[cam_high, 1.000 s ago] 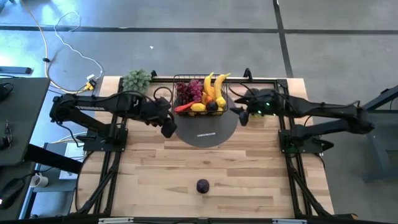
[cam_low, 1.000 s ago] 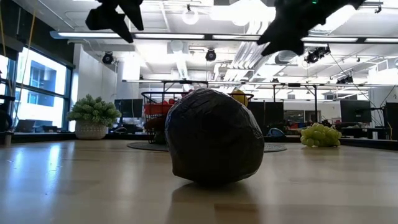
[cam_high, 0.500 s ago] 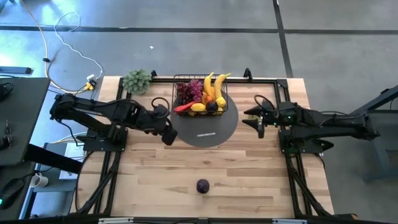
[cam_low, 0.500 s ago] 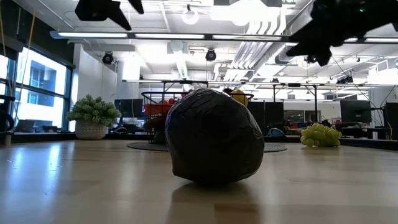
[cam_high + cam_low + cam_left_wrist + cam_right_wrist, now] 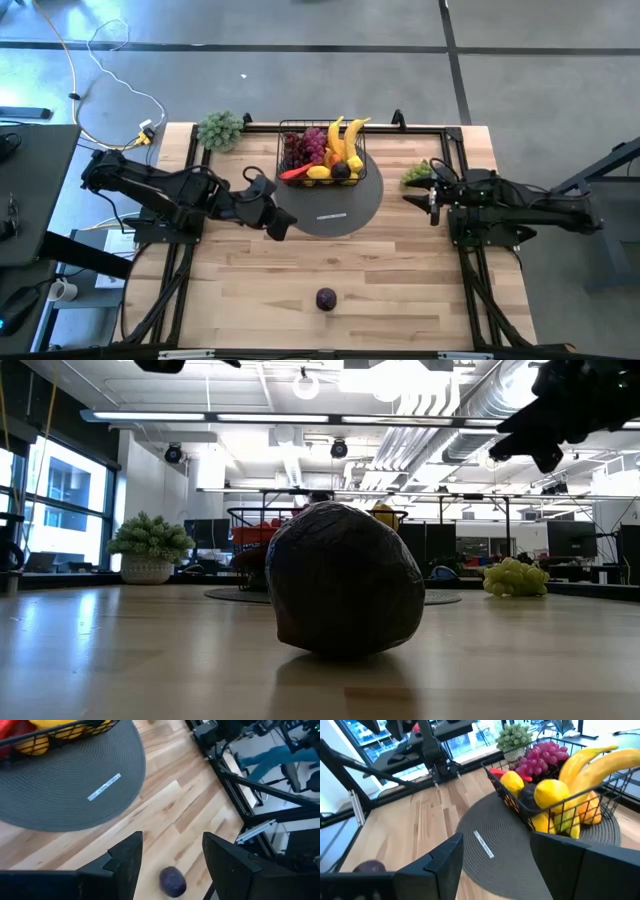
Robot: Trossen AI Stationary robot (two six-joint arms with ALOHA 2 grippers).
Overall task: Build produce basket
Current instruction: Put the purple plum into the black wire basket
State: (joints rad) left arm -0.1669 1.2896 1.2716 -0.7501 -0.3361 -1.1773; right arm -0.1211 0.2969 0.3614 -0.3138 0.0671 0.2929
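Observation:
The black wire basket point(image 5: 322, 155) stands on a grey round disc point(image 5: 330, 205) at the far middle, filled with bananas, lemons, red grapes, a chilli and other produce point(image 5: 555, 790). A dark plum point(image 5: 326, 299) lies alone on the wood near the table's near edge, large in the low view point(image 5: 345, 580). Green grapes point(image 5: 417, 173) lie right of the disc. My left gripper point(image 5: 281, 224) hovers open over the disc's left near rim, slanting down; the plum point(image 5: 172, 881) lies beyond its fingers. My right gripper point(image 5: 432, 200) hovers open right of the disc, beside the green grapes, pointing toward the basket.
A pale-green leafy bunch point(image 5: 220, 130) stands at the far left corner. Black frame rails point(image 5: 470, 260) run along the table's left, right and far sides. Bare wood point(image 5: 330, 260) stretches between the disc and the plum.
My right gripper has drawn back from beside the basket toward the table's right edge and sunk, uncovering the green grapes. My left gripper has gone a little toward the near edge and the right, rolling as it went. Both stay open. The plum and the basket have not moved.

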